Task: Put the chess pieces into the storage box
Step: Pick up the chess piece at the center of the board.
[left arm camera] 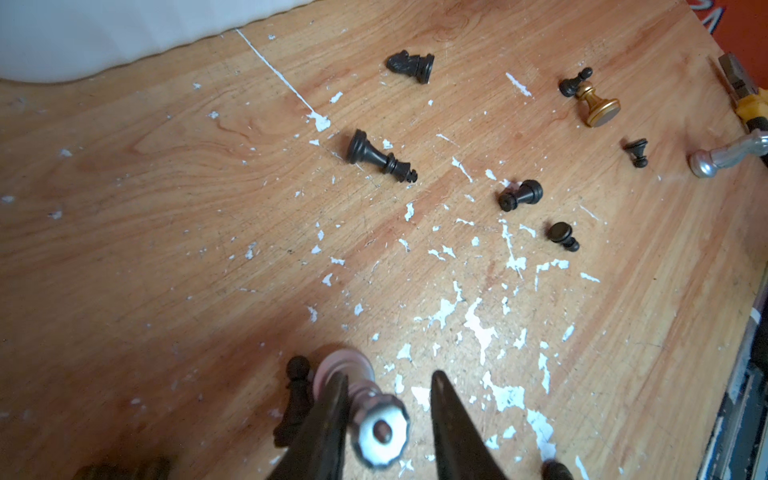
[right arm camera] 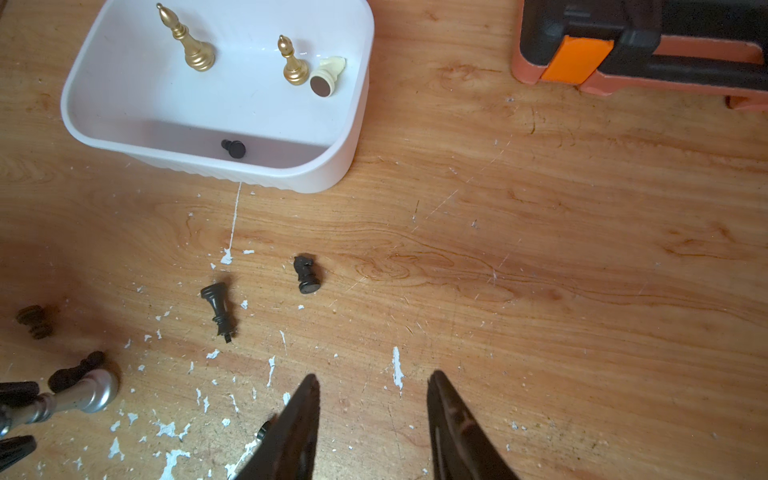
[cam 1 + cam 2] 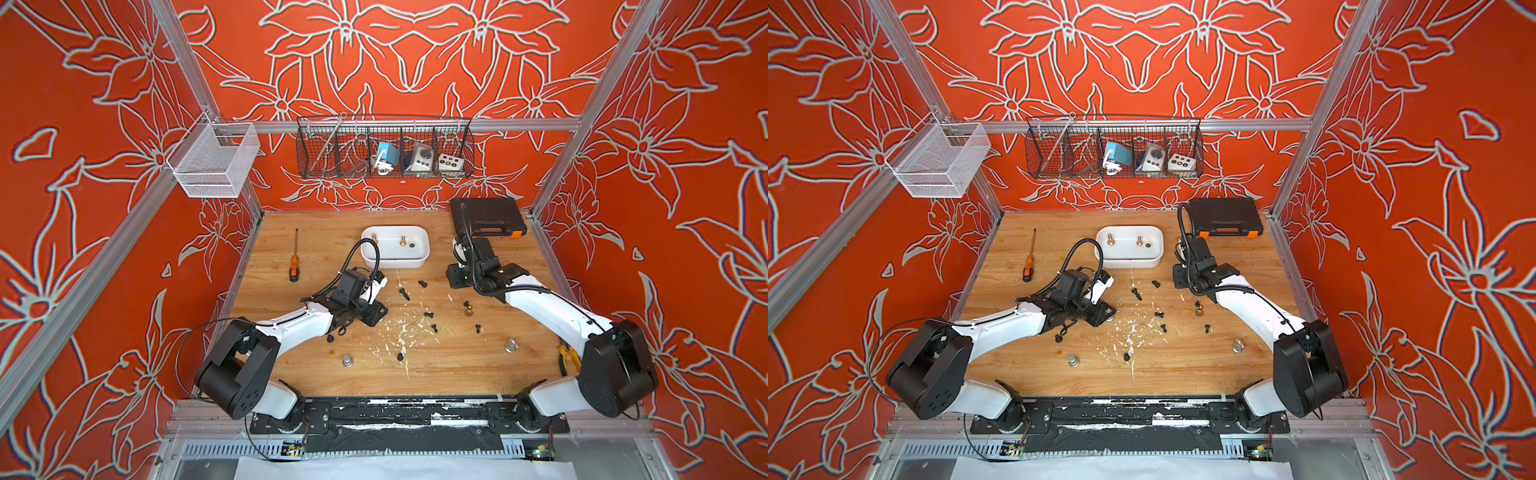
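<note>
I watched the left jaws low over the bench (image 3: pixel 316 249), at the bottom of the left wrist view. They stood apart on either side of a silver piece (image 1: pixel 376 424) that stood upright. One finger (image 1: pixel 328 415) looked to be against its stem and the other showed a gap, so nothing was clamped yet. A black pawn (image 1: pixel 297 399) lay just beside it, outside the jaws. The right jaws hung open and empty over bare wood, bottom middle of the right wrist view.

The storage box (image 3: pixel 399 261) sat at the upper middle of the bench in both top views. It held two gold pieces (image 2: pixel 189 41) standing, a cream piece (image 2: pixel 328 72) on its side and one small black piece (image 2: pixel 233 148). The rest were scattered across the middle of the bench, among them a black king (image 3: pixel 404 294) and a gold pawn (image 3: pixel 468 309).

The silver piece looked hard, smooth and round, so I judged it slick and apt to roll or squirt out of a skewed pinch. Its broad base was probably the heavier end. The narrow stem near that base seemed the best hold, taken square across. The tiny black ones looked light enough to skid at a nudge.
</note>
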You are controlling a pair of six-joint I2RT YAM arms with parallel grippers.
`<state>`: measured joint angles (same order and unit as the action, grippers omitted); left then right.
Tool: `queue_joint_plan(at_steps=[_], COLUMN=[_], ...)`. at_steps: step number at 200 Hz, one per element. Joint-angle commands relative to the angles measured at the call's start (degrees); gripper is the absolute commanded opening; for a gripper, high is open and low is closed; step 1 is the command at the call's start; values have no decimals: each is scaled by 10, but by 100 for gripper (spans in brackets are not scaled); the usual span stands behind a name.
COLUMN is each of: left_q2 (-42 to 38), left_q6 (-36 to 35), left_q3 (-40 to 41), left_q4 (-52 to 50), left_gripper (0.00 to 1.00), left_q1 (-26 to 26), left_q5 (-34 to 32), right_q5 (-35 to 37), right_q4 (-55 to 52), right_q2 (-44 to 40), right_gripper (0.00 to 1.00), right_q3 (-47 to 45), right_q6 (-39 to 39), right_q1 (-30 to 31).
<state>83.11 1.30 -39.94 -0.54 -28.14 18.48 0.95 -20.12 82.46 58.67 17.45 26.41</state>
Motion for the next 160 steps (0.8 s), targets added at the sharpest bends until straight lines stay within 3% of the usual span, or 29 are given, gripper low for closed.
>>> queue_joint_plan(at_steps=[1, 81, 160], left_q2=[12, 19, 18], left_q6=[-3, -1, -1], left_q3=[3, -2, -2], left_q4=[1, -2, -1], left_gripper=[34, 32, 23], left_q1=[-5, -8, -12], left_q5=[0, -19, -18], right_q5=[-4, -9, -7], right_q4=[1, 3, 5], right_q2=[6, 5, 3], right_gripper=[45, 45, 45], right_q3=[-9, -14, -19], right_q6=[6, 10, 13], right_q1=[-5, -6, -6])
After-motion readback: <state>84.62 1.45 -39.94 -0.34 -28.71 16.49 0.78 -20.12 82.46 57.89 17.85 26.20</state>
